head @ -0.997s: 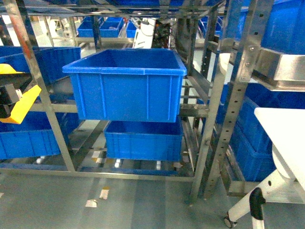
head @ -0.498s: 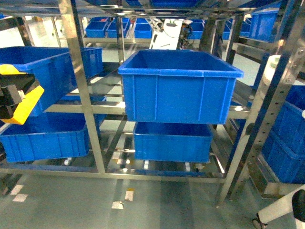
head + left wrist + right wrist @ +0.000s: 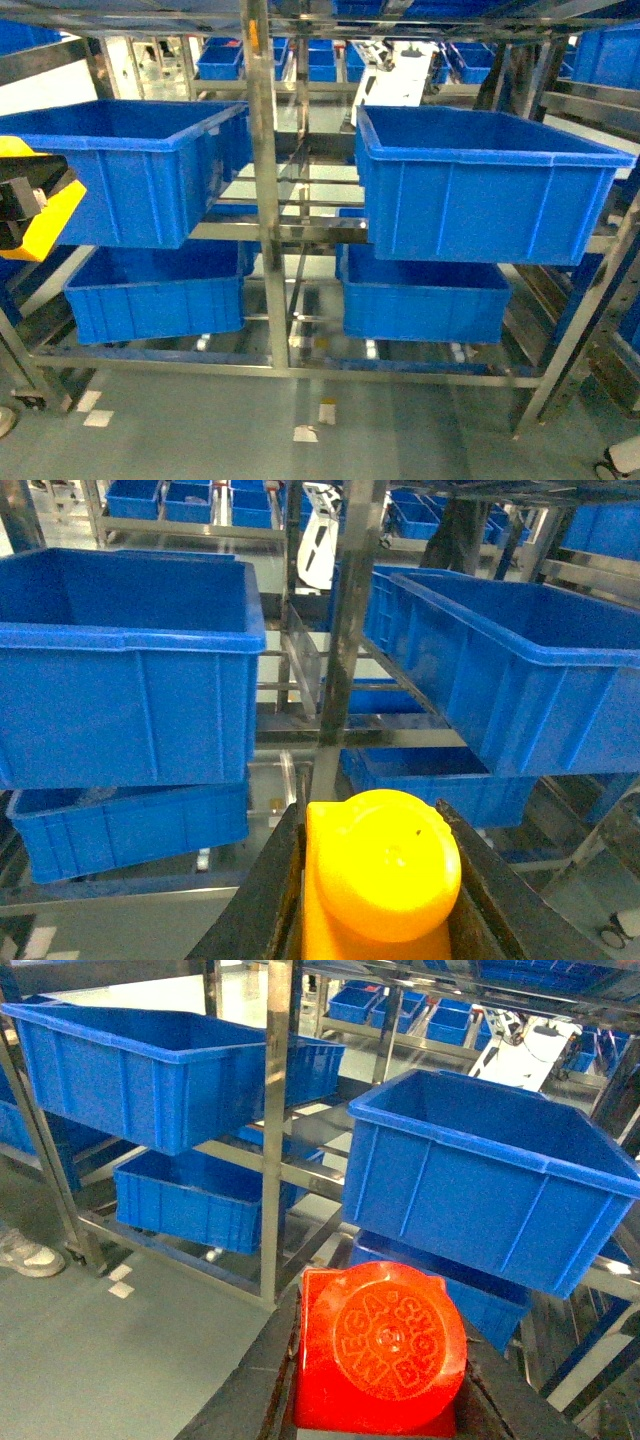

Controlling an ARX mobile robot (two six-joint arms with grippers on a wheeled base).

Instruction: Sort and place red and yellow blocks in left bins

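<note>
Two blocks, both gripped: yellow block (image 3: pixel 380 875) clamped between left claw (image 3: pixel 372 880) fingers, red block (image 3: pixel 378 1360) clamped in right claw (image 3: pixel 375 1365), stud facing camera. Left claw shows at head view's left edge with the yellow piece. Ahead, steel rack (image 3: pixel 262 190) holds upper left bin (image 3: pixel 130 165), upper right bin (image 3: pixel 480 185), and two lower bins (image 3: pixel 155 295) beneath. Grey floor (image 3: pixel 200 430) below.

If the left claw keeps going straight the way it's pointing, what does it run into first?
Most likely the steel rack post dead ahead of the left claw, which holds the yellow block. Blue crates flank it; depth is hard to judge.
</note>
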